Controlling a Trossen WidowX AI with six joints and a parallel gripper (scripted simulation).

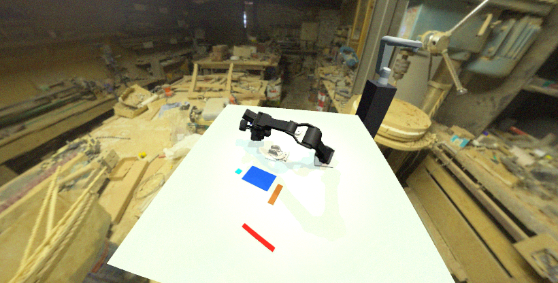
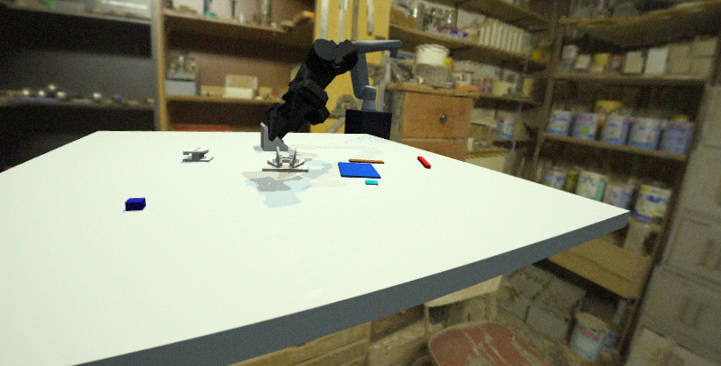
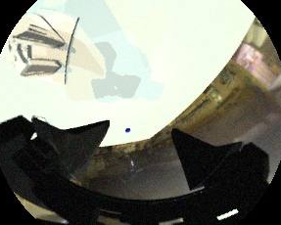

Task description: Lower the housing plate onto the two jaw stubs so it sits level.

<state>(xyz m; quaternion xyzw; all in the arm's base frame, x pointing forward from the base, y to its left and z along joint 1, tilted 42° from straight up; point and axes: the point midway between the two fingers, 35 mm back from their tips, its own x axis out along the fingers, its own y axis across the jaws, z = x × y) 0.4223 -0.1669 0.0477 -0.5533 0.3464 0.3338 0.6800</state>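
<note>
My gripper (image 1: 250,131) (image 3: 141,127) is open and empty, raised above the table beyond the pale jaw assembly in the top view. The pale base plate (image 2: 285,169) carries two upright, slanted jaws (image 2: 286,159) (image 3: 41,67), seen small in the top view. A separate pale piece (image 2: 195,153), which looks like the housing plate, rests on the table away from the jaws; the arm partly covers it in the top view. Whether the jaws sit on their pins is too small to tell.
A blue sheet (image 1: 258,178) (image 2: 358,170), cyan tile (image 1: 238,171) (image 2: 371,182), orange strip (image 1: 275,194) (image 2: 366,160) and red bar (image 1: 258,237) (image 2: 424,162) lie on the table. A dark blue block (image 2: 134,204) (image 3: 127,130) lies apart. A grey block (image 2: 265,137) stands near the arm's foot.
</note>
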